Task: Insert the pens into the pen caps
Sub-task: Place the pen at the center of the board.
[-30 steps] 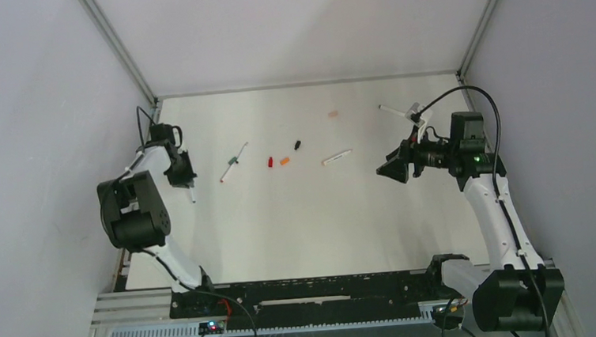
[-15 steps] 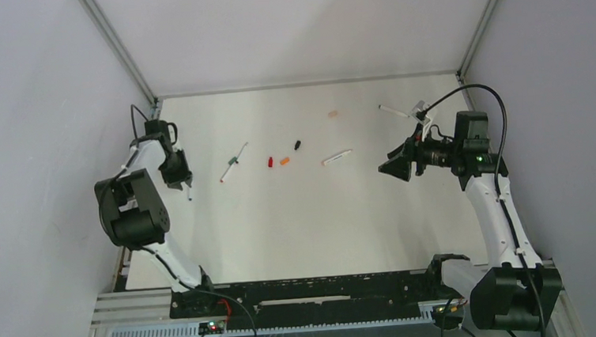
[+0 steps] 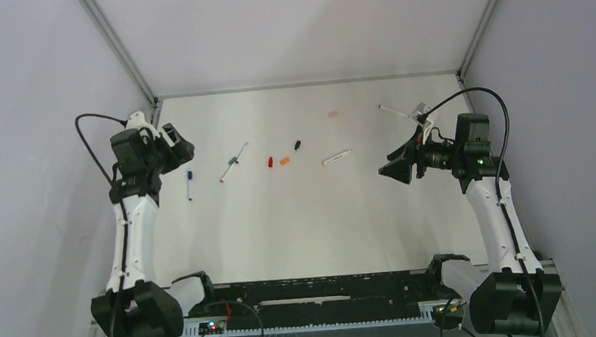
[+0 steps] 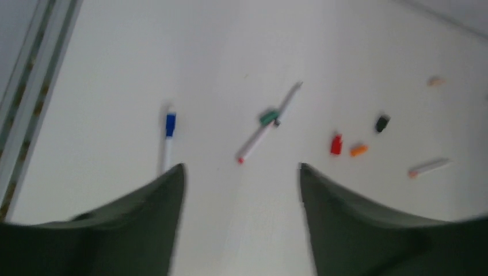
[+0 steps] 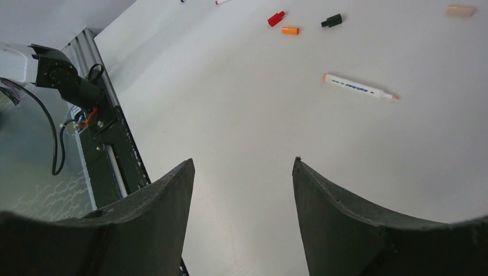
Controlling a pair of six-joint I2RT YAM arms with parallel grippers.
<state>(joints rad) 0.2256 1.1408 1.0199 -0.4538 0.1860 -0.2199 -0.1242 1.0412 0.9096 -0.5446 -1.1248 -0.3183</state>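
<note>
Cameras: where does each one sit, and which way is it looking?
Top external: high behind the robot, looking down on the table; left arm and right arm show.
Left wrist: on the left arm, looking across the table at the blue-capped pen; open left gripper at the bottom.
Right wrist: on the right arm, looking leftward past a white pen; open right gripper below.
Shared: both wrist views show the red cap and black cap.

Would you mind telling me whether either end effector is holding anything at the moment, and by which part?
Nothing is held: the left end effector and the right end effector both stand open and empty.
</note>
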